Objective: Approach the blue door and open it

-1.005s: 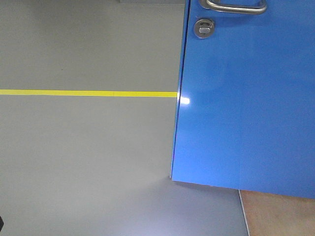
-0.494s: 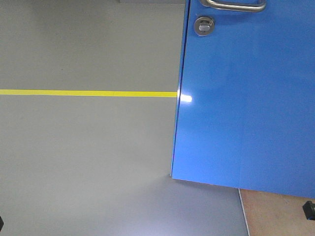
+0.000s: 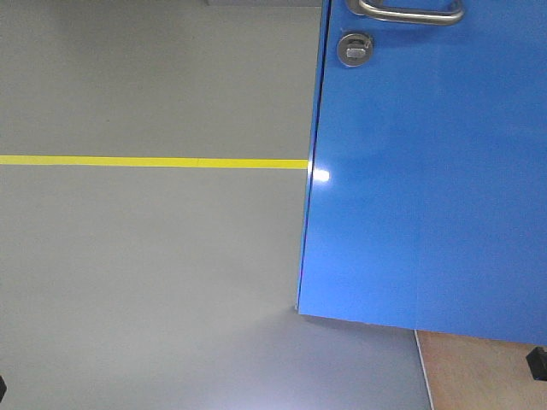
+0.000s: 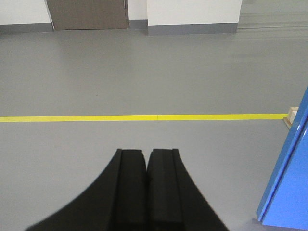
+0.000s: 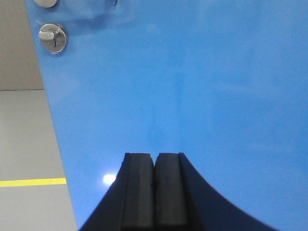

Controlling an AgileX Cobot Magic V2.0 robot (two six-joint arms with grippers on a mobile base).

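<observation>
The floor [image 3: 154,282] is plain grey with a yellow line [image 3: 154,161] across it; the blue door [image 3: 427,188] stands just right of where the line ends; the front view shows its silver handle [image 3: 410,12] at the top, with the round lock [image 3: 354,49] under it; the left wrist view shows a far white wall [image 4: 192,12] and only a thin slice of the door; the left hand [image 4: 146,166] is clenched on nothing; the right hand [image 5: 154,168], also clenched and empty, points at the door from close by.
</observation>
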